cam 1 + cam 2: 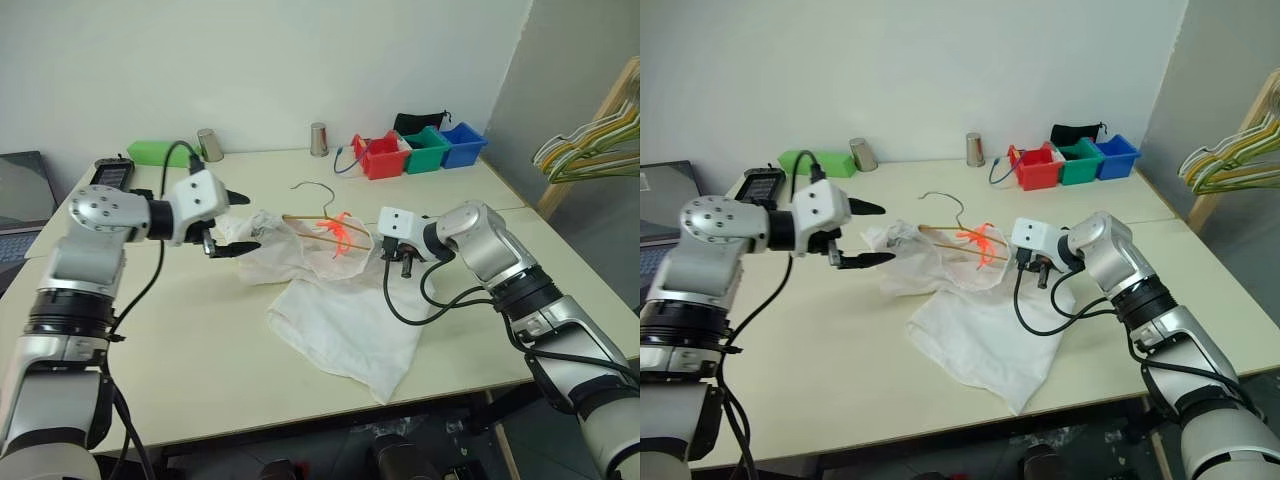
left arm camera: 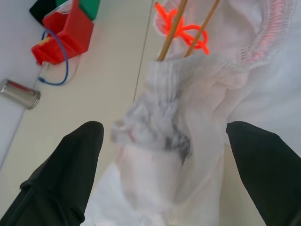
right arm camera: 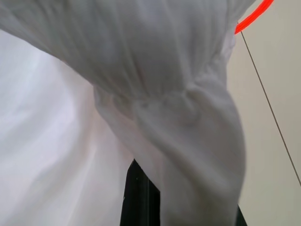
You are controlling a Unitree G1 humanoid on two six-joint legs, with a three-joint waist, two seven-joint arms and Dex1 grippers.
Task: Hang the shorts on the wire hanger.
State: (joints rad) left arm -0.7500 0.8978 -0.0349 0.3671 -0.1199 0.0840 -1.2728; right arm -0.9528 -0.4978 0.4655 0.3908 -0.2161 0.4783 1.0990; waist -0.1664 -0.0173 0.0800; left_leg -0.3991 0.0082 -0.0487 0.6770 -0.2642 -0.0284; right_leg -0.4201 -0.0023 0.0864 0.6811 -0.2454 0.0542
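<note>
White, wrinkled fabric lies nearest: the shorts (image 1: 345,320) spread over the table (image 1: 180,370), their lower half flat and their bunched waistband end lifted toward the two arms. The right gripper (image 1: 400,262) has its jaws closed on a gathered fold of that waistband, which wraps around and hides its fingertips in the right wrist view. Across from it, the left gripper (image 1: 232,222) stands with its jaws wide and nothing between them; the crumpled near end of the waistband sits just ahead of the gap, apart from both black fingers (image 2: 66,174). Just beyond the jaws, the wire hanger (image 1: 325,222) runs into the waistband opening, its thin bar partly under the cloth, an orange cord (image 1: 338,232) tangled around it, and its hook poking up toward the far side. Farther back stand red, green and blue bins (image 1: 420,150) and two metal cups (image 1: 318,138). With one hand alone pinching thin fabric, the likely trouble is that the free end sags and slides off the bar, or that a tug from the right drags the light hanger along, cord and all, because nothing pins it down.
</note>
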